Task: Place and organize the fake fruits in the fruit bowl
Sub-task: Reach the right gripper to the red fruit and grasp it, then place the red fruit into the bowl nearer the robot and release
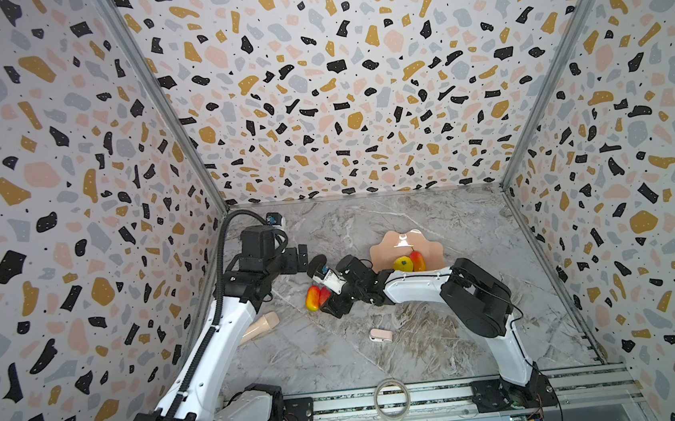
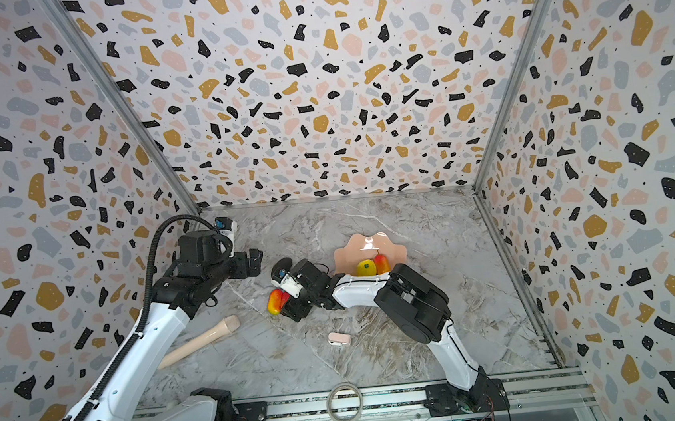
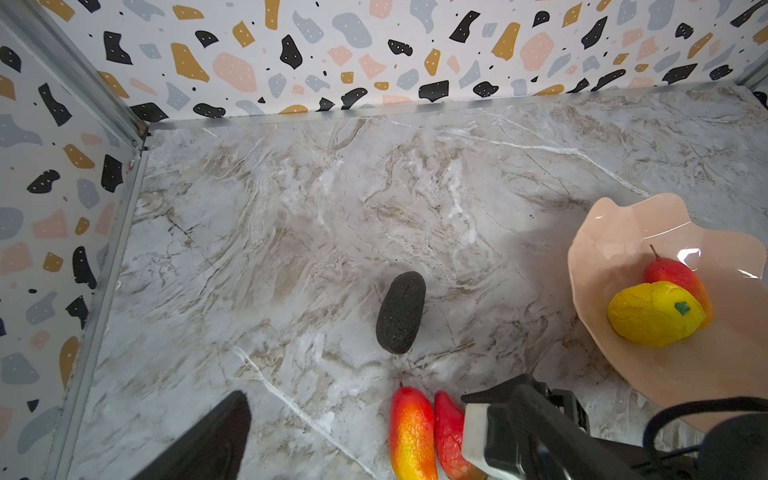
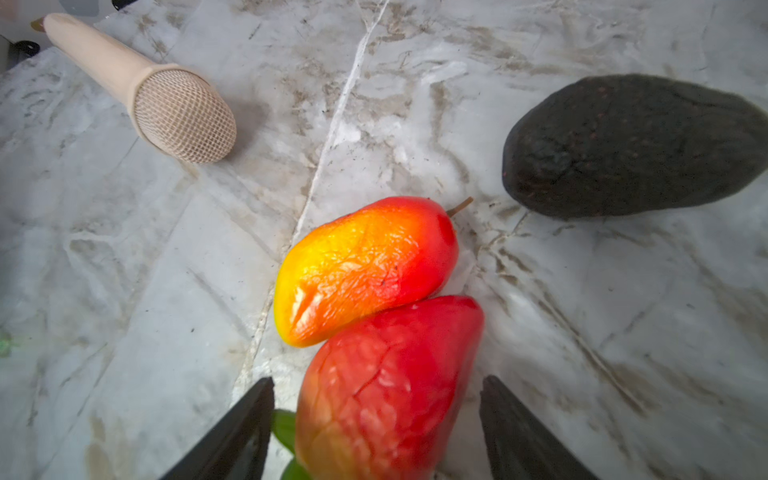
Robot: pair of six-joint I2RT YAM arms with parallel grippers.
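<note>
The peach-pink fruit bowl point(image 1: 389, 246) point(image 3: 615, 232) holds a bumpy yellow citrus point(image 1: 402, 264) point(image 3: 654, 313) and a red-orange mango point(image 1: 418, 260) point(image 3: 675, 272). On the marble to its left lie a black oval fruit point(image 1: 316, 264) point(image 4: 636, 145), a second mango point(image 1: 312, 298) point(image 4: 361, 266) and a red strawberry point(image 1: 325, 295) point(image 4: 395, 353) touching that mango. My right gripper point(image 1: 329, 300) point(image 4: 376, 380) reaches across the middle and straddles the strawberry, open, with a gap on each side. My left gripper point(image 1: 297, 258) hovers open and empty left of the black fruit; both fingers show in its wrist view.
A beige microphone-shaped object point(image 1: 260, 326) point(image 4: 166, 104) lies near the left arm. A small pale pink clip point(image 1: 381, 335) rests on the marble in front of the right arm. A tape ring point(image 1: 392, 398) sits on the front rail. Patterned walls close three sides.
</note>
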